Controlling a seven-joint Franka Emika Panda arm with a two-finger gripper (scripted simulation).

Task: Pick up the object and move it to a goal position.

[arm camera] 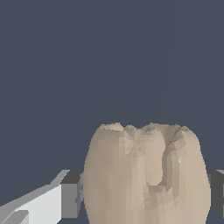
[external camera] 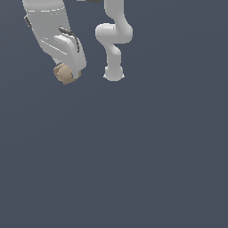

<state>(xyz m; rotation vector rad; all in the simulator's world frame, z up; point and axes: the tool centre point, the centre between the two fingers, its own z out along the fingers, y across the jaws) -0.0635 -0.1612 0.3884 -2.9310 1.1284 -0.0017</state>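
The object [external camera: 64, 74] is a small lumpy tan-beige lump at the tip of the white gripper [external camera: 67, 73], in the upper left of the exterior view. In the wrist view the object [arm camera: 146, 175] fills the space between the two fingers; one grey finger pad [arm camera: 70, 194] presses against one flank, and a sliver of the other finger [arm camera: 217, 192] shows at the opposite flank. The gripper is shut on the object. One of its fingertips is mostly hidden behind the lump in the exterior view.
The arm's white base and lower links [external camera: 114, 49] stand at the top centre of the exterior view, to the right of the gripper. A plain dark blue-grey floor [external camera: 133, 156] fills the remainder of both views.
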